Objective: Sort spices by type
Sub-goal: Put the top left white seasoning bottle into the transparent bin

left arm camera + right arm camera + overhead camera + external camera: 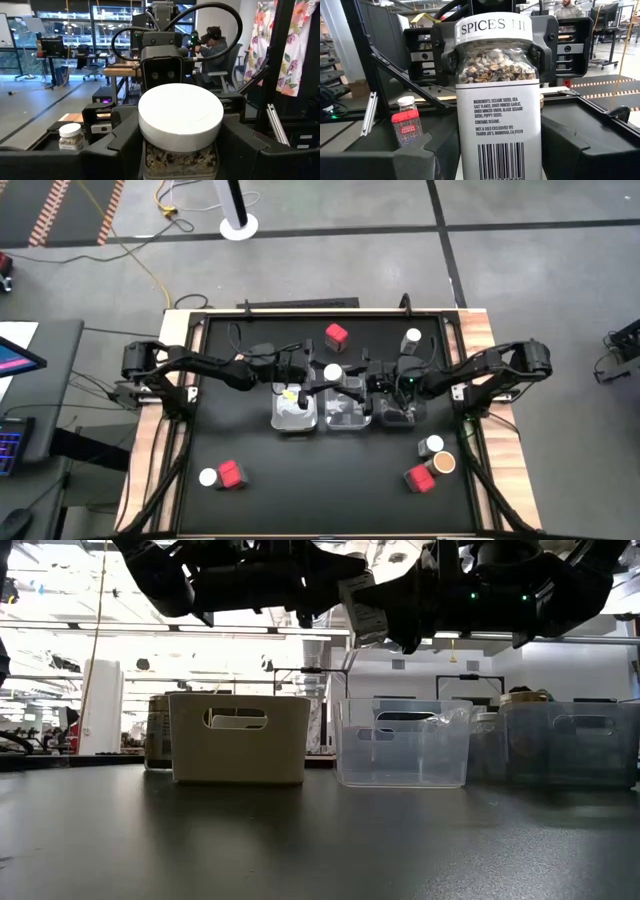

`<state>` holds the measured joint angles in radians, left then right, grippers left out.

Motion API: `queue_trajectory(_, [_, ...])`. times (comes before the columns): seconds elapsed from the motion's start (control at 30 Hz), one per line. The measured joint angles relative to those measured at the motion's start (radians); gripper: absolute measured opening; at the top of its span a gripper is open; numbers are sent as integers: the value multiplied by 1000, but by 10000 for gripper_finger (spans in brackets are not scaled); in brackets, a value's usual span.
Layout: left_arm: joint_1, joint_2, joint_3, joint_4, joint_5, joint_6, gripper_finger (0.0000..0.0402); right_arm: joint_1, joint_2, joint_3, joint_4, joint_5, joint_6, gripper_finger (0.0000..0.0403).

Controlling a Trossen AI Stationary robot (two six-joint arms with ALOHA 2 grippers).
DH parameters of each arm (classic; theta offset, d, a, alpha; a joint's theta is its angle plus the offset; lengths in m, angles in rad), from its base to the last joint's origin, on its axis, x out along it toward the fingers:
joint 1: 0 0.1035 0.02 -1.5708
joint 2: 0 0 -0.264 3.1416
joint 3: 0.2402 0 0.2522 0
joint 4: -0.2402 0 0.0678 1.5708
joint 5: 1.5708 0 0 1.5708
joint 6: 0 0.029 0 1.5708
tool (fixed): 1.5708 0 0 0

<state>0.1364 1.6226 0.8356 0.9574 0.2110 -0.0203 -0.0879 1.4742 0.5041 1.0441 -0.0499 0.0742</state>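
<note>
A white-lidded spice jar of seeds hangs upright between my two grippers, above three clear trays at the table's middle. My left gripper is shut on it. My right gripper comes level from the table's right. Its fingers stand close on either side of the jar's labelled lower body; I see no touch. Other spices stand on their bases on the table. These are three red boxes, three white-lidded jars and a brown-lidded jar. My left gripper pinches the jar's glass body just under the white lid between its two fingers. It comes level from the table's left. The jar stands upright in the hold, lid up, lifted clear above the trays.
Near the left front stand a white-lidded jar and a red box. At the right front are another white-lidded jar and a red box. The left tray holds something. A person sits beyond the table.
</note>
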Motion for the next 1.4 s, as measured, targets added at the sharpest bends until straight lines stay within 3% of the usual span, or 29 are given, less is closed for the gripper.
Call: queue_trajectory(1.4, [1, -7, -1, -28, -10, 12, 200, -7, -1, 18, -67, 1, -31, 251])
